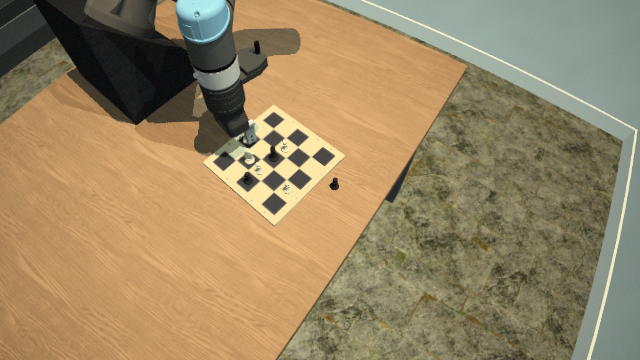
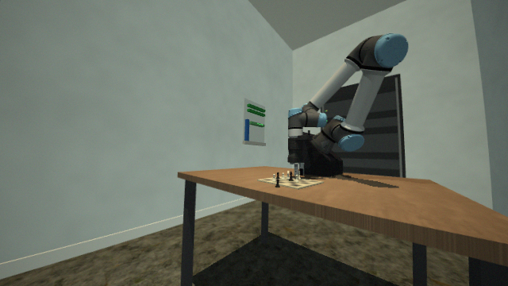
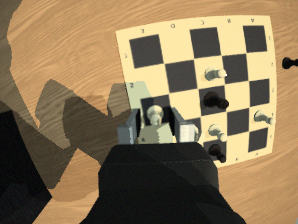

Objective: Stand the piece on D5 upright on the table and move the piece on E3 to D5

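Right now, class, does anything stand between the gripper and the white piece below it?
Nothing visible does. The gripper is open, and the white piece shows in the gap between its fingers. The nearest black piece stands off to one side on the board.
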`<state>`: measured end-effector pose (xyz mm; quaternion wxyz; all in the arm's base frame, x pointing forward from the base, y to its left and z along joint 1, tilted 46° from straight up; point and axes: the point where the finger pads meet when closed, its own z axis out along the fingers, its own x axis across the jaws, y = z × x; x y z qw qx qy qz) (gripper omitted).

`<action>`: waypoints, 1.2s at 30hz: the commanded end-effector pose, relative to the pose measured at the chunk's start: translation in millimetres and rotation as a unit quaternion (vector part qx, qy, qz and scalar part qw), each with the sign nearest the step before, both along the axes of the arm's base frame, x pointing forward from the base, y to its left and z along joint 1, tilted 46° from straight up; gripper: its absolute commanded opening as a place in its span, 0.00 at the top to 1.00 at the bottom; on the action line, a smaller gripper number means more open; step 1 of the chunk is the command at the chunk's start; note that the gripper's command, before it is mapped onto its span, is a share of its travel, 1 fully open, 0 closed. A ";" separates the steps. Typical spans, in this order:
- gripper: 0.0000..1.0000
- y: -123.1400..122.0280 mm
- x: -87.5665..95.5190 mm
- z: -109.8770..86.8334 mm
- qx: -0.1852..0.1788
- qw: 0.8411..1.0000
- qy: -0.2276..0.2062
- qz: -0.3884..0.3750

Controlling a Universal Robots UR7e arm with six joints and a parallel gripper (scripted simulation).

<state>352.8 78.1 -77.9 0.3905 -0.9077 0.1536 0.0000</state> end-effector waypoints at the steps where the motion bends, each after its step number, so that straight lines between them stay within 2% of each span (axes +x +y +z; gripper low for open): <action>1: 0.27 1.0 0.8 -1.6 -0.001 1.000 -0.001 -0.001; 35: 0.27 1.0 0.8 -1.6 -0.001 1.000 -0.001 -0.001; 36: 1.00 1.0 0.8 -1.6 -0.001 1.000 -0.001 -0.001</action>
